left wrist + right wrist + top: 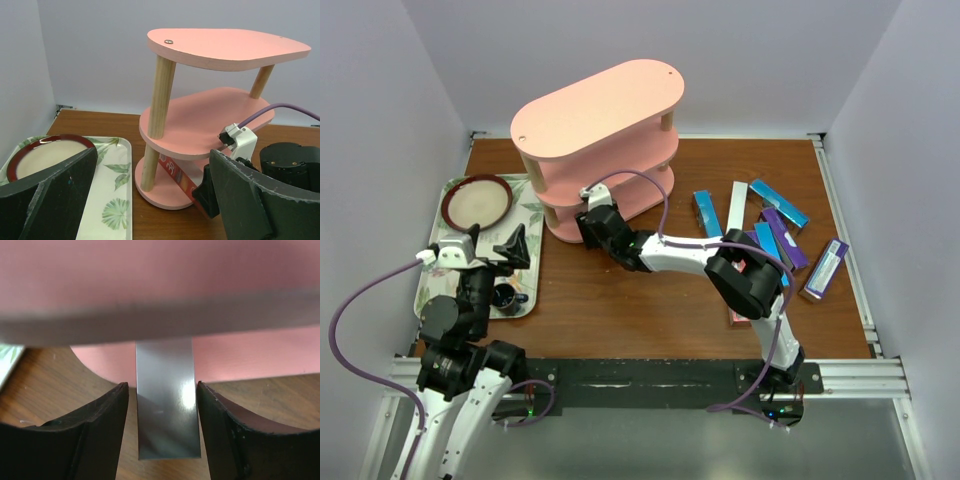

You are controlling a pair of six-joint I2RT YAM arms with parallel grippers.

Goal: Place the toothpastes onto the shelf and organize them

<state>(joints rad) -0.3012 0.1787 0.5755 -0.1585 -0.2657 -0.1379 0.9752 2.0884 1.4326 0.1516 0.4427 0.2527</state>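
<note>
STOCKING IN CLOSE QUARTERS: The right fingers (100,435) reach in at the foot of the pink shelf (595,105), straddling a toothpaste box (165,425). Its far end lies on the bottom board (250,355), tucked beneath the middle board (160,285), while its near end juts out over the bench (45,375). The fingers stand narrowly parted, with a sliver of bench showing between one finger and the box, so the hold looks slack rather than clamped. On the other side, the left fingers (55,200) hang spread wide and empty by the floral tray (535,215), which carries a red-rimmed plate (477,200). The other toothpastes (780,205) lie in a loose scatter on the bench to the right, well apart from the shelf.

The step in hand appears to be letting go of the box. Done well, it calls for a little more spread so that neither finger rubs the carton. A straight, level retreat along the box's own line would follow, kept low under the middle board. The overhang suggests a gentle push on the box's near end first, seating it fully on the board and square to its edge, with room left for the rest.
</note>
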